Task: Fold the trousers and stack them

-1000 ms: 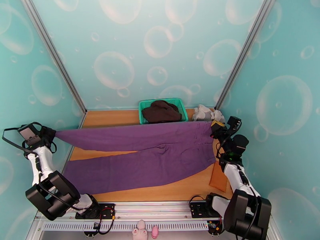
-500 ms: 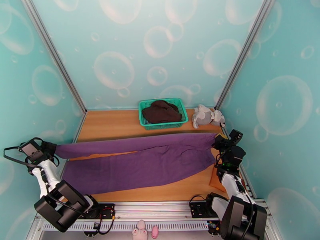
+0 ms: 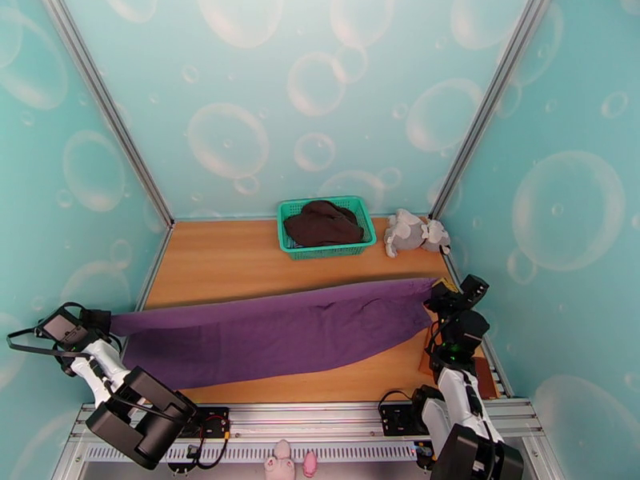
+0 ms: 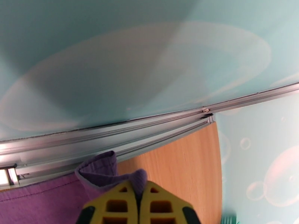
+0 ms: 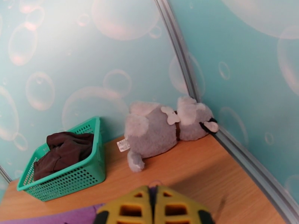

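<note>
Where the trousers lie: one purple pair (image 3: 272,334), stretched as a single long band across the near half of the bench (image 3: 232,258), from its left edge to its right edge; the lower border rests on the wood.
Trouser ends: two, each pinched by a gripper; the left end reaches past the bench's left edge, the right end sits at the right edge.
Left gripper (image 3: 108,322): jaws closed on a bunched purple hem, which the left wrist view shows poking up between the yellow fingers (image 4: 123,200) of this gripper (image 4: 137,187).
Right gripper (image 3: 436,288): jaws closed together; in the right wrist view a small tuft of purple shows at the tip of the gripper (image 5: 152,191), and more purple cloth runs off to the lower left.
Arms: two, one low at each side of the bench.
Basket (image 3: 364,234): one, green mesh, at the middle of the far edge, well apart from the trousers; also seen from the right wrist (image 5: 67,176).
Dark brown garment (image 3: 322,222): one, heaped inside the basket (image 5: 63,150).
Plush toy (image 3: 412,231): one, grey, lying on its side in the far right corner, just beside the basket (image 5: 157,133).
Small figures (image 3: 282,458): two, pinkish, on the rail in front of the near edge, between the arm bases.
</note>
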